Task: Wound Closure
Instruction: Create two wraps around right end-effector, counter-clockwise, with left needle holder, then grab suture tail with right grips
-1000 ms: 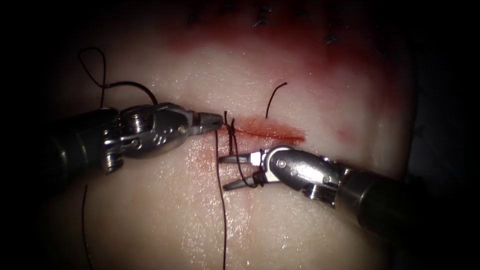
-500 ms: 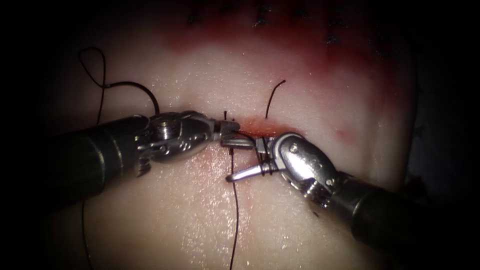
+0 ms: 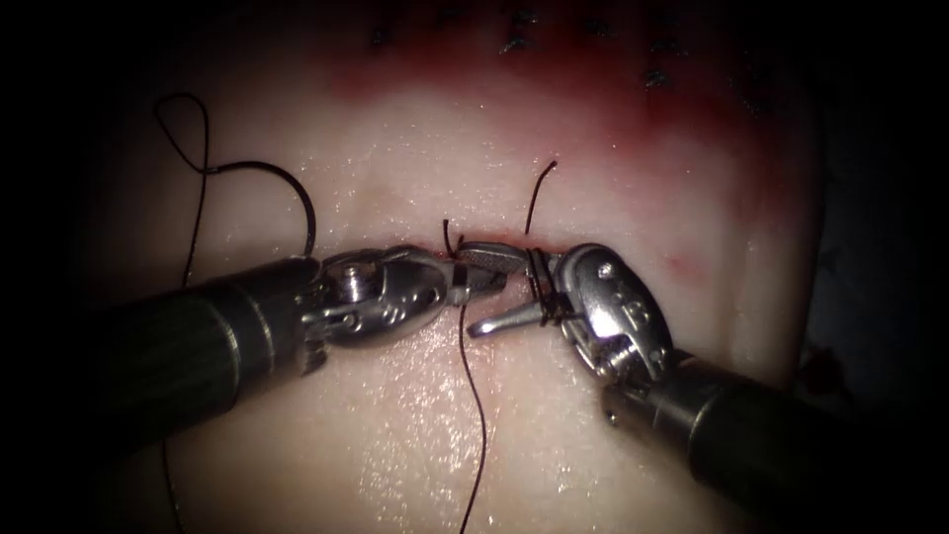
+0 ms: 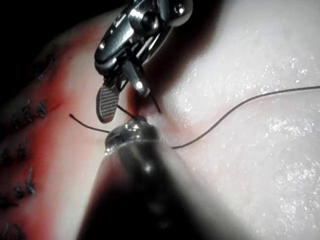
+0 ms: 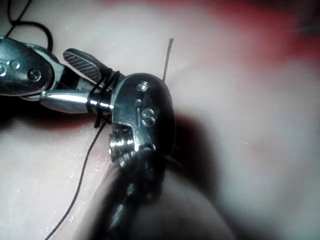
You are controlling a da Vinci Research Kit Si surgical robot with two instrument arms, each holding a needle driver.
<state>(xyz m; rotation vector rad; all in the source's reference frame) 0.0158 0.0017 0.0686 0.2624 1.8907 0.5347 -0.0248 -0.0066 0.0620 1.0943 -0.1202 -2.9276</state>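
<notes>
A: Left pincer (image 3: pixel 473 282) at the cut (image 3: pixel 494 240) in the tissue (image 3: pixel 415 425), tips against the thread (image 3: pixel 473 396); closed or not, can't tell. Needle lying on the tissue at upper left

B: Right pincer (image 3: pixel 494 292) spread, thread coiled round both jaws near their hinge, short tail (image 3: pixel 539 193) standing beyond the cut

A: Risk: coils could slide off the spread jaws if the thread slackens; a hard pull might tear the tissue edge

The tissue (image 3: pixel 474 415) is being lit centrally, glare glinting wetly, while edges are being darkened by shadow.
</notes>
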